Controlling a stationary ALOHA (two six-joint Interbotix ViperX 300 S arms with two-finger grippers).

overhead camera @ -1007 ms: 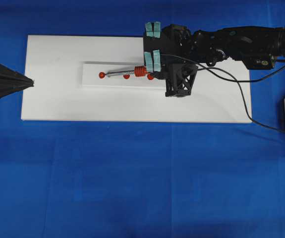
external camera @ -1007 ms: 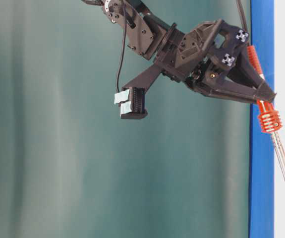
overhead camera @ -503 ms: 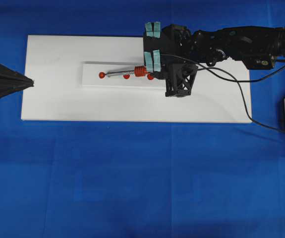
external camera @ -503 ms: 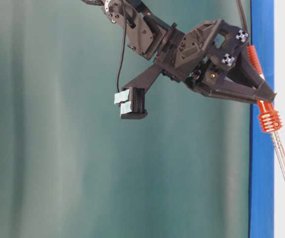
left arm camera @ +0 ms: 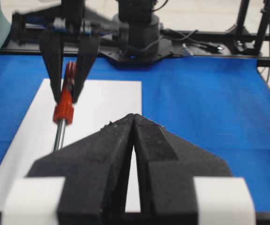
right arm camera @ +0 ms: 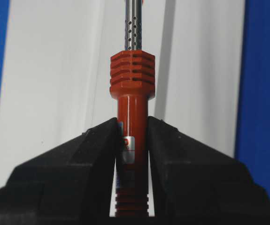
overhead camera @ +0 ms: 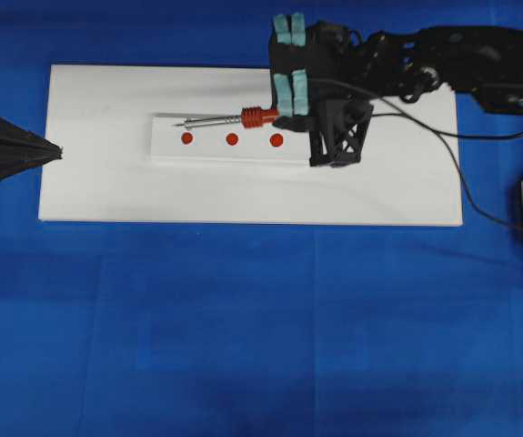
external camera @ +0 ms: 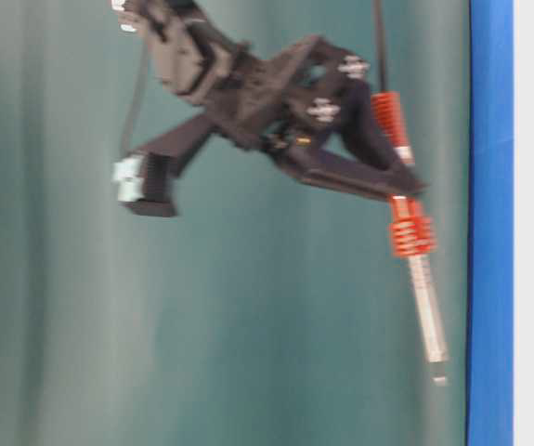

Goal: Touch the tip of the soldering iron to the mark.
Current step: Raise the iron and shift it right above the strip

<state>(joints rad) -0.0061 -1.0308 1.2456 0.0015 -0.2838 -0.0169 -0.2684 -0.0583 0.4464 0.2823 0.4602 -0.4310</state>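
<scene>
The right hand (right arm camera: 131, 140) is clamped on the red handle of the soldering iron (overhead camera: 243, 118), its shaft reaching leftward, the tip (overhead camera: 181, 123) raised off the white board (overhead camera: 97, 182) beside three red marks (overhead camera: 232, 139). The left hand (left arm camera: 132, 140) rests pressed together.

The soldering iron (right arm camera: 131, 122) bears a small, unreadable label.

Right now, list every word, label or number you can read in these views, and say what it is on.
None is legible.
The small silver sticker on the red-orange ribbed handle of the soldering iron: red print, too small and partly hidden by the right gripper.
The three red dots on the white board carry no text.
</scene>
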